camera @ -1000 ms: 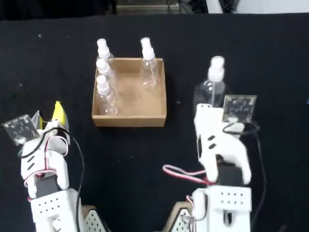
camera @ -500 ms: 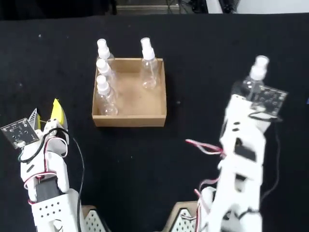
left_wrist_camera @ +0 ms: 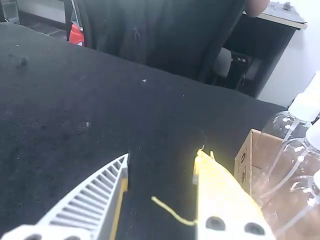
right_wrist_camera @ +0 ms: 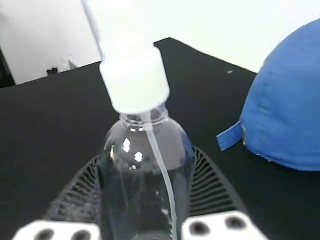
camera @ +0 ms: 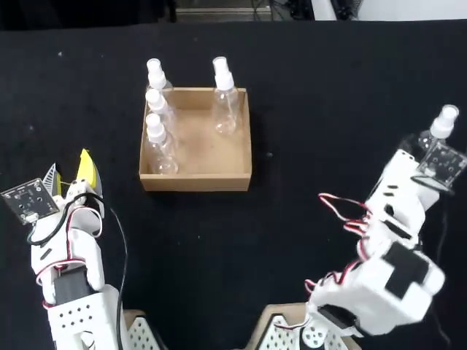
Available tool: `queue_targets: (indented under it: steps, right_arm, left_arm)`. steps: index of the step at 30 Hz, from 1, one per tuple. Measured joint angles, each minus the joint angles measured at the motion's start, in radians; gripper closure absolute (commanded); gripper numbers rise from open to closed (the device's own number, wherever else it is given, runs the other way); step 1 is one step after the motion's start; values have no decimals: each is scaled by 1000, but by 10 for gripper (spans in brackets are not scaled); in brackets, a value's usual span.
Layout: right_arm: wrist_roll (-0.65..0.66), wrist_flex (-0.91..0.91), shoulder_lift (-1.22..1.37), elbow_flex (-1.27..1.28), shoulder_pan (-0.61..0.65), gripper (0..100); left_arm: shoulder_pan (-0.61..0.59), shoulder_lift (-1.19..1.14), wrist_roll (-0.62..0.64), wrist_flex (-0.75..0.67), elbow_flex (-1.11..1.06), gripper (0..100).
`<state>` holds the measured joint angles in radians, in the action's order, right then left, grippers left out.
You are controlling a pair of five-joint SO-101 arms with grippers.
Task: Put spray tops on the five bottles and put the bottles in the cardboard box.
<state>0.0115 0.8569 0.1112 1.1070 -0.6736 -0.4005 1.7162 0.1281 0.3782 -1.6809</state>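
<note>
Over the last second the right arm has swung outward, carrying the bottle [right_wrist_camera: 145, 165] from just beside the cardboard box [camera: 195, 179] to the far right of the desk [camera: 328, 73]. It is now well apart from the box. The right tool [camera: 427, 148] is closed around the bottle's body, which stands upright between the ribbed fingers. Its spray top [right_wrist_camera: 132, 75] is already seated on the neck, with the thin dip tube running down inside. For the task, I judge this a move the wrong way: this is the fifth bottle, and it must come back toward the box before it can go in.

Four capped bottles [camera: 162, 142] stand in the box, three along its left wall and one at the back. They are clear, glossy plastic cylinders with white tops. The box is plain matte brown card, shallow and open-topped. The desk is covered in dull black cloth.

The left tool [left_wrist_camera: 162, 160] rests near the box's front left corner, partly open and holding nothing.
</note>
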Motion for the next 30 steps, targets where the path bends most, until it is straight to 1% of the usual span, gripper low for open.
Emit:
queue_targets:
  steps: [6,12,21,23,27,30]
  right_arm:
    - [0,143,114,-11,-28,987]
    - [0,167,167,-11,-26,986]
    - [0,175,172,-12,-26,985]
    - [0,175,172,-12,-26,964]
    - [0,175,172,-11,-25,872]
    - [0,186,172,5,-18,864]
  left_arm:
    - [0,0,0,0,0,809]
    - [0,0,0,0,0,809]
    - [0,0,0,0,0,809]
    - [0,0,0,0,0,809]
    - [0,0,0,0,0,809]
    - [0,0,0,0,0,809]
